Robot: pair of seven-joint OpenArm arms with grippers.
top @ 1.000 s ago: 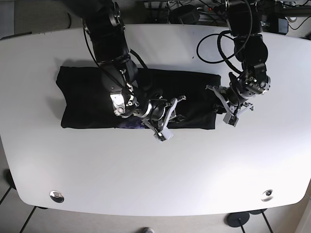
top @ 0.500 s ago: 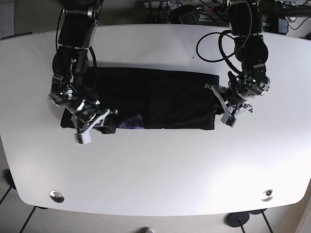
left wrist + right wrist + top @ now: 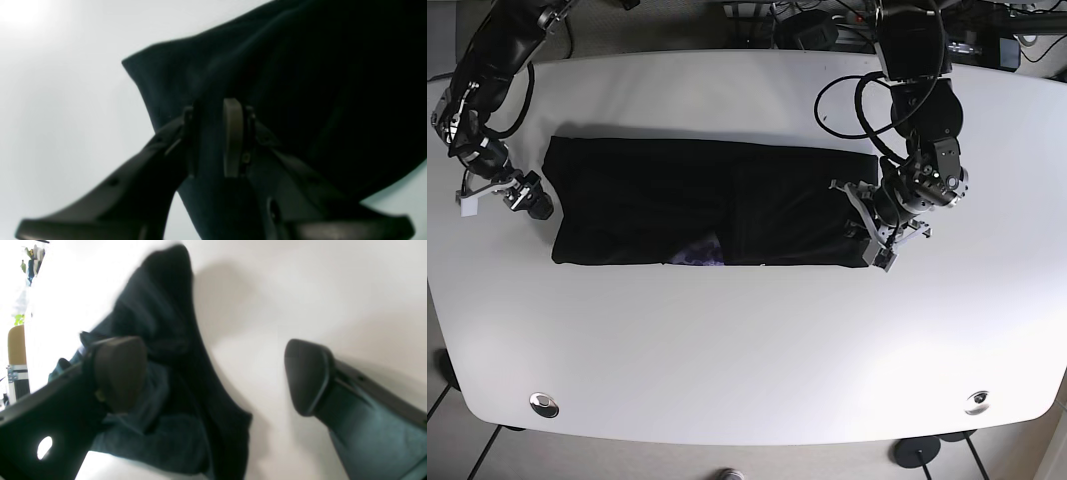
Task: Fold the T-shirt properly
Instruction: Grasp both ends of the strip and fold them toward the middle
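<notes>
The black cotton T-shirt (image 3: 712,215) lies as a long folded band across the far-middle of the white oval tabletop (image 3: 747,360), w/ a bit of purple print (image 3: 702,250) peeking at its near edge. Biggest change over the last sec: the right gripper (image 3: 495,190), which was down on the band's middle, has swung out to the shirt's short edge nearest the tabletop's left edge as the base view shows it. It's now just off the cloth, jaws spread wide & empty; in the right wrist view one pad (image 3: 120,371) hangs over crumpled fabric, the other (image 3: 307,375) over bare table. The left gripper (image 3: 874,222) has crept in from just off the opposite short edge onto that corner; the left wrist view shows its pads (image 3: 232,136) close together w/ dark cloth in the narrow gap, so prob. pinching the hem, tho' the dark makes it hard to be sure. Reads as lengthwise folds done and both arms moving to the ends for the crosswise fold. Right still needs a grip; a one-sided lift would skew the band.
</notes>
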